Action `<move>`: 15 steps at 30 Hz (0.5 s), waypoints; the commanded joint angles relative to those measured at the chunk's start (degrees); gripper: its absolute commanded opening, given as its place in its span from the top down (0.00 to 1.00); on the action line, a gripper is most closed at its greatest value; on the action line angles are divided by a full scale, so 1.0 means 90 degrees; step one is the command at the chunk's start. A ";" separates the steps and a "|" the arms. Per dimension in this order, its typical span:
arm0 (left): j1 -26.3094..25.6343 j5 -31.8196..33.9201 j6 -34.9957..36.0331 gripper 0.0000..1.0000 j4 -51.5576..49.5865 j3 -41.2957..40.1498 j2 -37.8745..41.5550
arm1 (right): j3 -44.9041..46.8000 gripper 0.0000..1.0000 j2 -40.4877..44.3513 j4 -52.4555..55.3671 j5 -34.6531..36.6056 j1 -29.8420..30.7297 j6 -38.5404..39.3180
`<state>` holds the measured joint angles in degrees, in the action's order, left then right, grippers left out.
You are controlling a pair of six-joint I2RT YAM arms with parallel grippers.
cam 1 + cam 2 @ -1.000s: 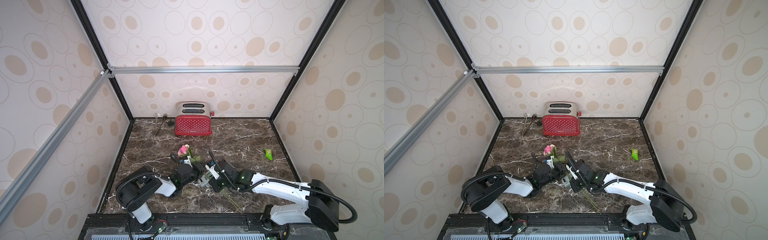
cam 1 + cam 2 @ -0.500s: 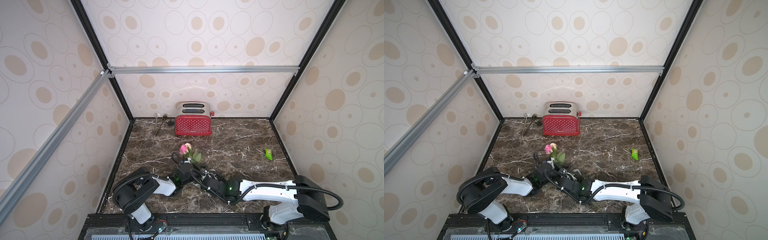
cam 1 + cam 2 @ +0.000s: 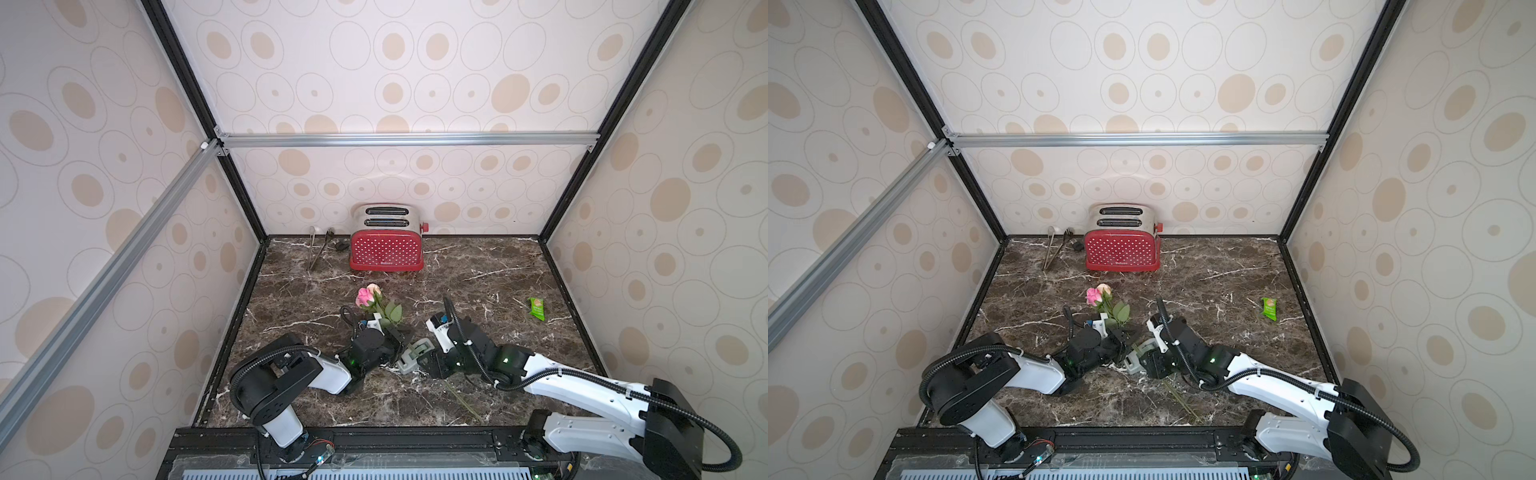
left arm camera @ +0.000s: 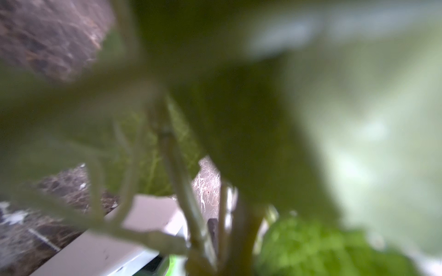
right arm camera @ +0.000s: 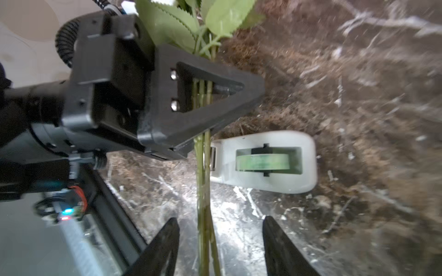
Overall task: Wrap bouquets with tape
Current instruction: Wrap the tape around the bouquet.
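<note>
The roses (image 3: 365, 297) sit at lower centre in both top views, their stems running toward the bottom edge just beside the tape (image 3: 413, 352) on the counter (image 3: 478, 270). Both arms stretch low and meet there. The left end effector (image 5: 246, 93) is clamped on the stems. The right end effector (image 5: 221, 229) straddles them with its jaws apart, gripping nothing.

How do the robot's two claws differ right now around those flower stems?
The left gripper is shut on the bouquet stems; the right gripper is open, the stems passing untouched between its fingers. The left gripper holds just below the leaves; the right gripper sits farther down the stems. Both are black and close to the tape dispenser.
</note>
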<state>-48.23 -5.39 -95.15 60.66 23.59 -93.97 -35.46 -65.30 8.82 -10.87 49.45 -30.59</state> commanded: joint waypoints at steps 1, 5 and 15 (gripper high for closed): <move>-0.0052 0.0096 0.0295 1.00 0.0630 0.0000 -0.0017 | 0.0343 0.43 -0.0174 -0.0935 -0.2251 -0.0451 -0.0943; -0.0054 0.0110 0.0318 1.00 0.0808 -0.0033 -0.0055 | 0.0604 0.48 -0.0575 -0.1646 -0.3138 -0.0874 -0.1377; -0.0058 0.0120 0.0297 1.00 0.1050 -0.0053 -0.0153 | 0.0733 1.00 -0.1143 -0.2339 -0.3801 -0.1266 -0.1439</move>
<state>-48.16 -4.10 -92.92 65.54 22.85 -95.35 -28.71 -74.76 -10.74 -43.29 38.89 -43.53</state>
